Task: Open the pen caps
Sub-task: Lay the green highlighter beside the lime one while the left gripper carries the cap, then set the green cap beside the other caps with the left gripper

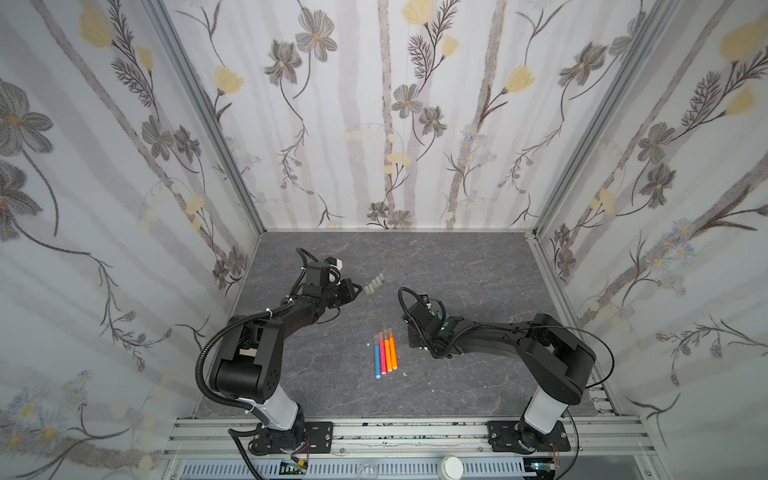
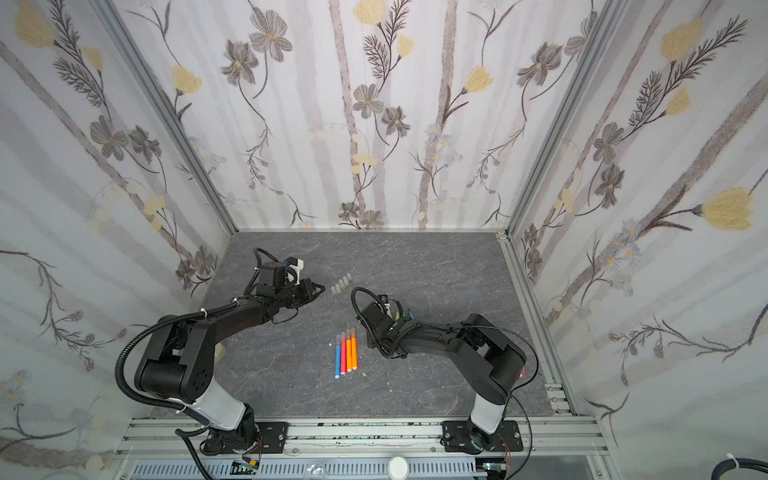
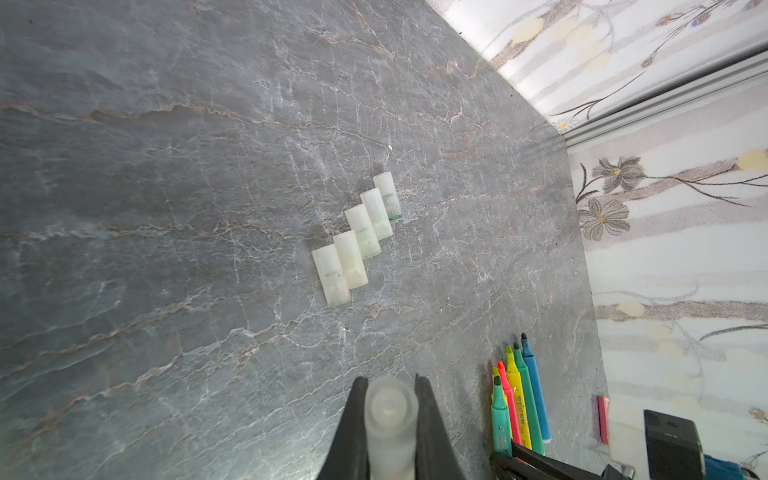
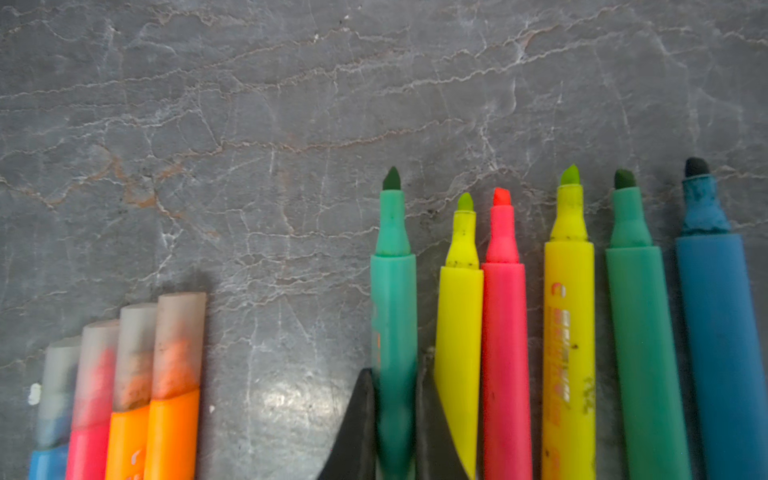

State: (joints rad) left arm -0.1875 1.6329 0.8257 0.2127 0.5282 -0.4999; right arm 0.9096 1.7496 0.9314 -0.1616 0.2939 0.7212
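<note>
Translucent plastic cap [image 3: 390, 419], light, stiff, likely slick: pinched in left gripper [image 3: 390, 380], near five loose caps [image 3: 360, 235]. Right gripper [image 4: 397, 365] clamps uncapped green pen [image 4: 392, 270], seemingly mid-barrel. Four capped pens [image 1: 385, 353] lie nearby; grasp cap sides.

Bare tabletop [image 1: 370, 316] lies between the loose caps [image 1: 374, 286] and capped pens [image 1: 385, 351]

Capped pens [image 4: 124, 395] and uncapped pens [image 4: 569, 311], the green pen [image 4: 394, 291] blurriest, run off the right wrist view's edge. In both top views the right arm [image 1: 490, 332] covers the uncapped pens. The pen cap [image 3: 390, 415] in the left end effector [image 3: 390, 380] is blurred and cropped.
</note>
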